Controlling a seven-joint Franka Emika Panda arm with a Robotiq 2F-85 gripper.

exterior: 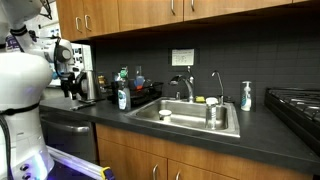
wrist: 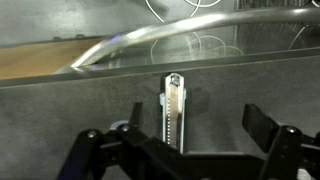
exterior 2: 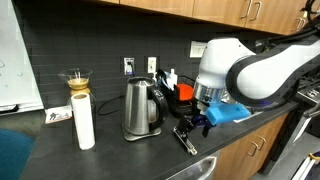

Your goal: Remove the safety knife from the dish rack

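Note:
The safety knife (wrist: 174,110), a slim silver-and-black bar, lies flat on the dark countertop, outside the dish rack. In the wrist view my gripper (wrist: 198,122) is open just above it, with the knife between the fingers and closer to the left one. In both exterior views the gripper (exterior 2: 192,126) (exterior: 70,85) hangs low over the counter, beside the kettle (exterior 2: 142,108). The black dish rack (exterior: 143,98) stands next to the sink and holds bottles; it also shows behind the kettle (exterior 2: 172,88).
The steel sink (exterior: 190,117) with its faucet (exterior: 186,88) lies beyond the rack; the dishwasher handle (wrist: 150,45) shows in the wrist view. A paper towel roll (exterior 2: 84,122), a pour-over carafe (exterior 2: 76,82) and a stove (exterior: 298,105) also stand on the counter.

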